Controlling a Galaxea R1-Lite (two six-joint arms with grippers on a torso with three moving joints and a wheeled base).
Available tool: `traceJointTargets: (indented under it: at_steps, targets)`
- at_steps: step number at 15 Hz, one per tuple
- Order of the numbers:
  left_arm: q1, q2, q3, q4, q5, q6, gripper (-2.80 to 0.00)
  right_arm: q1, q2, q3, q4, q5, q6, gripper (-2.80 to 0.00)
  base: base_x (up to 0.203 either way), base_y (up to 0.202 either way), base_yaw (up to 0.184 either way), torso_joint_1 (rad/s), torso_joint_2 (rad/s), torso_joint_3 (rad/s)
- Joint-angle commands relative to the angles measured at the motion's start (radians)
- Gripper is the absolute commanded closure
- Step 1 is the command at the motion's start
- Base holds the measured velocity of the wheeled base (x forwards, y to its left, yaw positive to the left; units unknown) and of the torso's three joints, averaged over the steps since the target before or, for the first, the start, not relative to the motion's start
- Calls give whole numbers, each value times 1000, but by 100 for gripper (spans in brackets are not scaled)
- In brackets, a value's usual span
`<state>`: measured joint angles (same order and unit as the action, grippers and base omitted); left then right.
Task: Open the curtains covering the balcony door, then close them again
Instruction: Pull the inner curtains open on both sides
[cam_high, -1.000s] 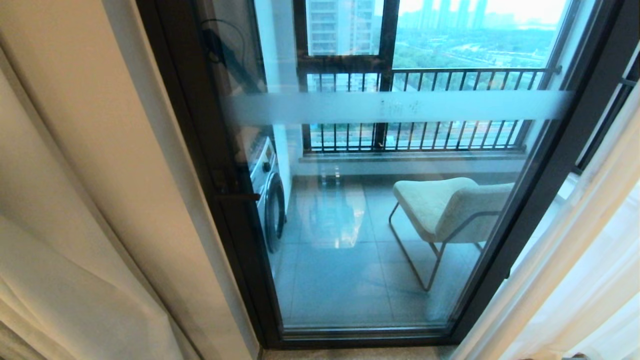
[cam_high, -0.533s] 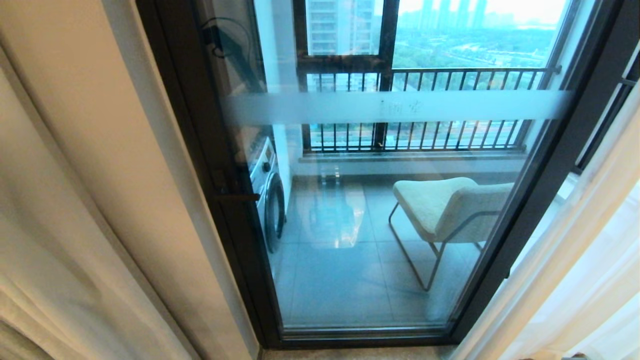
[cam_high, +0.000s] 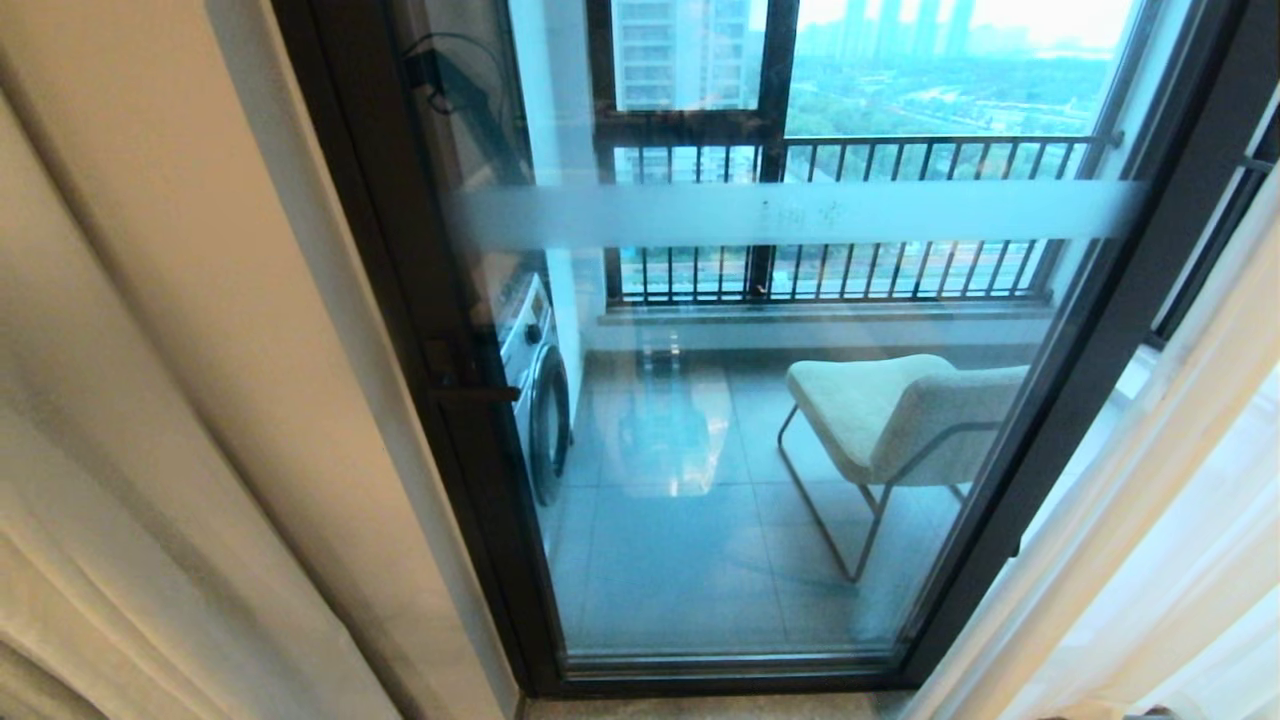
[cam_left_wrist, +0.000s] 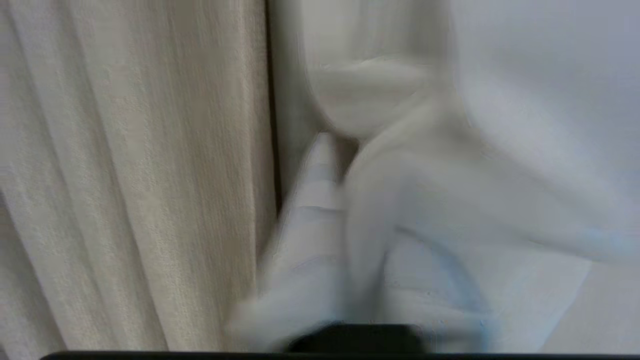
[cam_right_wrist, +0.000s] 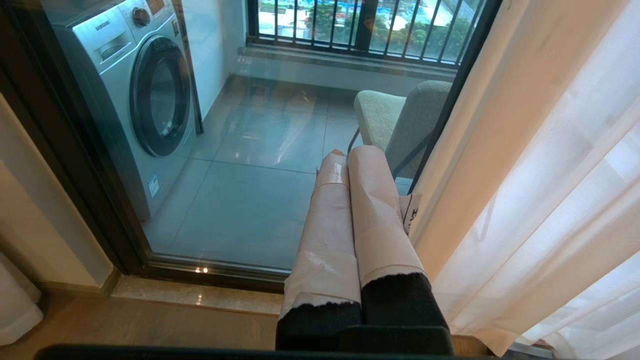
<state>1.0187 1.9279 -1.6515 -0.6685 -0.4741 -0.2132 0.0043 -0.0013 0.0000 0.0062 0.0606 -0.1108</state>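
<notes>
The balcony door (cam_high: 780, 470), dark-framed glass with a frosted band, stands uncovered in the middle of the head view. A beige curtain (cam_high: 150, 400) hangs bunched to its left and a sheer white curtain (cam_high: 1180, 520) to its right. Neither arm shows in the head view. My left gripper (cam_left_wrist: 350, 150) is blurred, right beside the beige curtain (cam_left_wrist: 135, 175), with pale cloth around it. My right gripper (cam_right_wrist: 350, 154) is shut and empty. It hangs low before the door glass (cam_right_wrist: 240, 200), close to the sheer curtain (cam_right_wrist: 540, 190).
Behind the glass are a washing machine (cam_high: 535, 400), a pale chair (cam_high: 900, 410) and a dark railing (cam_high: 850, 270). A door handle (cam_high: 470, 392) sticks out from the left frame. A stone sill (cam_right_wrist: 200, 295) runs along the door's foot.
The folds of the beige curtain at the lower left of the head view have shifted slightly. The door, the sheer curtain and the right gripper have stayed where they were.
</notes>
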Motion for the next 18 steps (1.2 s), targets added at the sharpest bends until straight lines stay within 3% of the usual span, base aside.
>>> traceJointTargets:
  at_steps: [1, 8, 18]
  targets:
    - [1, -4, -1, -3, -3, -2, -280, 0, 1, 0, 0, -1, -1, 0, 0, 0, 0, 0, 0, 0]
    - [-3, -57, 50, 0, -5, -6, -280, 0, 1, 0, 0, 1, -1, 0, 0, 0, 0, 0, 0, 0]
    - [-36, -412, 498, -1, -4, -4, -280, 0, 1, 0, 0, 1, -1, 0, 0, 0, 0, 0, 0, 0]
